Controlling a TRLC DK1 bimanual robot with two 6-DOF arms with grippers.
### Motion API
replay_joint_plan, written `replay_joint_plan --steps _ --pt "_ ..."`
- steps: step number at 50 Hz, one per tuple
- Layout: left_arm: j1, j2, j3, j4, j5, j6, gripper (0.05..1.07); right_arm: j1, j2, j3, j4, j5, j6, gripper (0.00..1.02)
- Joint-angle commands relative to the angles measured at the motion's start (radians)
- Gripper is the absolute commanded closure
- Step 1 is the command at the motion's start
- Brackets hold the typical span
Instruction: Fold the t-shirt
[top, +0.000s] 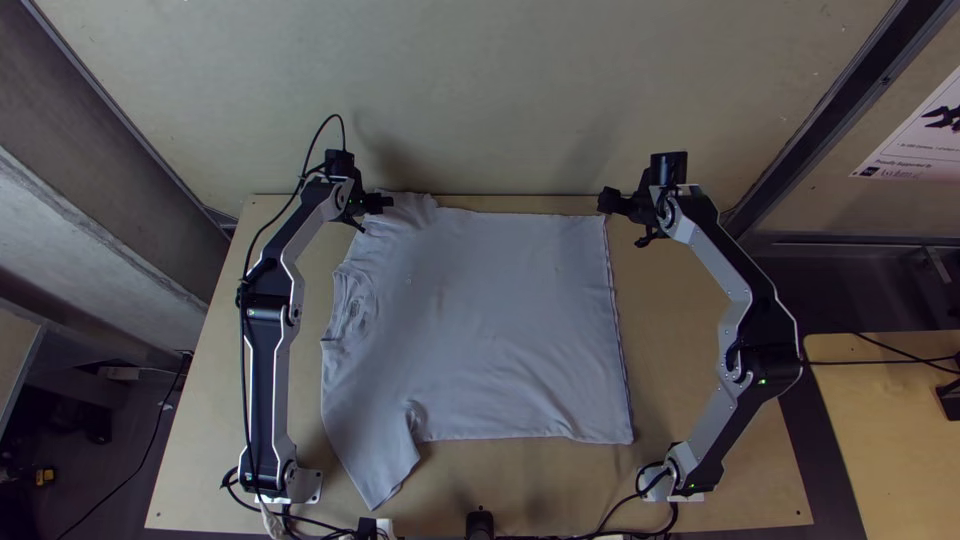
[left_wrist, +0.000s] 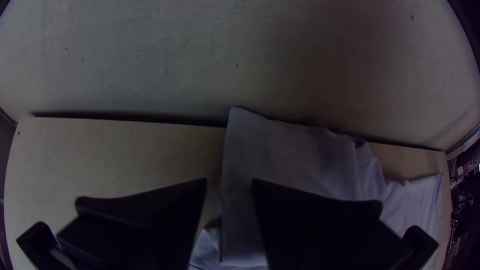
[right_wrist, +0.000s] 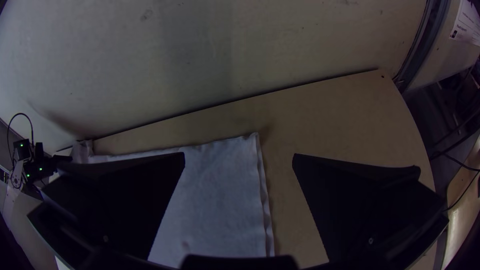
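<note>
Right gripper (right_wrist: 239, 156) is gaping wide, holding nothing. Between it and the left gripper (left_wrist: 229, 181), the shirt (top: 490, 320) is lying spread, one sleeve (left_wrist: 295, 155) running under the left's half-parted, apparently empty fingers (left_wrist: 320, 215). Closing too high would be risking a shallow, slipping pinch.

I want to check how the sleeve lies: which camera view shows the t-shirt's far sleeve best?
The left wrist view: the far sleeve appears close up, one edge between the left gripper's open fingers. The top view shows it smaller, beside that gripper; the right wrist view, a distant sliver.
</note>
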Motion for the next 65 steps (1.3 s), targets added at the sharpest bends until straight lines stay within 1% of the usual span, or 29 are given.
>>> replay_joint_plan --steps 1,7,15,21,28,29,30,32,33,34,42,49,54,64,65 --pt "0.001 0.019 0.023 -0.003 0.009 -0.014 1.05 -0.008 0.041 0.04 -0.004 -0.006 0.024 0.04" --pt "0.004 0.004 0.023 0.001 0.009 -0.017 1.05 -0.01 0.085 0.085 -0.008 -0.006 0.032 0.04" --pt "-0.003 -0.026 0.019 -0.003 0.009 -0.024 1.05 -0.016 0.188 0.198 -0.065 -0.006 0.046 0.04" --pt "-0.011 -0.036 0.019 -0.012 0.009 -0.024 1.05 -0.018 0.274 0.3 -0.14 -0.006 0.047 0.15" --pt "-0.019 -0.052 0.017 -0.019 0.009 -0.024 1.05 -0.024 0.358 0.392 -0.171 -0.006 0.064 0.16" --pt "-0.02 -0.053 0.017 -0.019 0.009 -0.024 1.05 -0.024 0.372 0.409 -0.183 -0.006 0.066 0.2" --pt "-0.02 -0.056 0.017 -0.02 0.009 -0.024 1.05 -0.024 0.386 0.427 -0.197 -0.005 0.067 0.28" --pt "-0.02 -0.058 0.017 -0.023 0.009 -0.024 1.05 -0.022 0.417 0.47 -0.216 0.0 0.067 0.46" --pt "-0.022 -0.059 0.017 -0.023 0.009 -0.024 1.05 -0.024 0.432 0.491 -0.223 0.0 0.067 0.54" --pt "-0.02 -0.061 0.017 -0.025 0.009 -0.024 1.05 -0.024 0.444 0.507 -0.228 0.0 0.066 0.58" --pt "-0.016 -0.07 0.017 -0.031 0.009 -0.021 1.05 -0.019 0.532 0.623 -0.291 -0.001 0.067 0.58" --pt "-0.011 -0.076 0.017 -0.034 0.009 -0.02 1.05 -0.002 0.552 0.629 -0.292 0.0 0.069 0.58" --pt "-0.009 -0.078 0.017 -0.039 0.009 -0.02 1.05 0.005 0.562 0.631 -0.295 0.006 0.084 0.58" --pt "-0.012 -0.084 0.017 -0.046 0.009 -0.02 1.05 0.015 0.579 0.633 -0.318 0.008 0.084 0.59" --pt "-0.014 -0.084 0.017 -0.046 0.009 -0.021 1.05 0.016 0.581 0.633 -0.324 0.008 0.082 0.61"
